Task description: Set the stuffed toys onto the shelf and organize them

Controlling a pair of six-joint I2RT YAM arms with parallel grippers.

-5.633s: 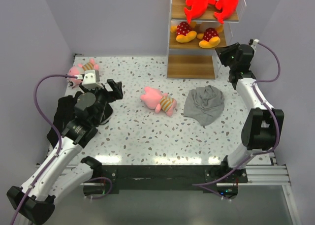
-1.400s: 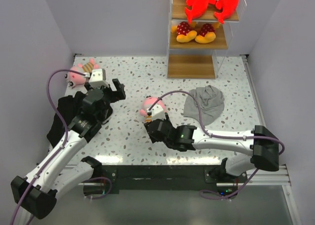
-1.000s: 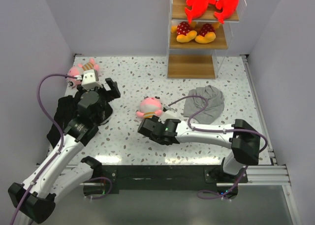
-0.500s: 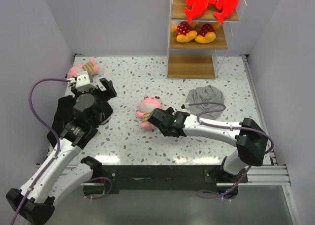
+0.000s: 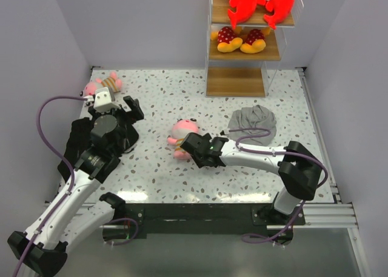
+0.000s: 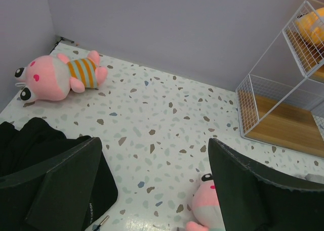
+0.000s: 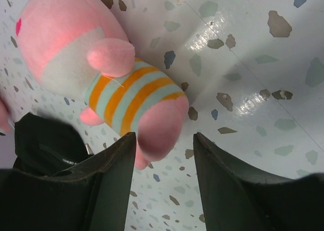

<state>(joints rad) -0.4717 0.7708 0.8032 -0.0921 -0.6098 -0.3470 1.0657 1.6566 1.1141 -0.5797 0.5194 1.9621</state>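
One pink stuffed toy (image 5: 182,133) in a striped shirt lies mid-table. My right gripper (image 5: 193,150) is at its near side and stands open. In the right wrist view the toy (image 7: 101,72) has its foot between my fingertips (image 7: 164,155), close to the left finger and apart from the right one. A second pink toy (image 5: 100,85) lies at the far left, ahead of my open left gripper (image 5: 113,105), which is empty (image 6: 157,190). The shelf (image 5: 235,82) holds two red-and-white toys (image 5: 260,1) on the top board and two yellow-orange ones (image 5: 241,40) on the middle board. Its bottom board is bare.
A grey cloth (image 5: 253,124) lies right of the middle toy, with the right arm's cable running over it. A black cloth (image 5: 76,145) lies under the left arm. Walls close the table's left, back and right sides.
The right gripper has shifted far left and down toward the pink toy's foot, and its jaws have narrowed a little. The left arm has moved slightly left.
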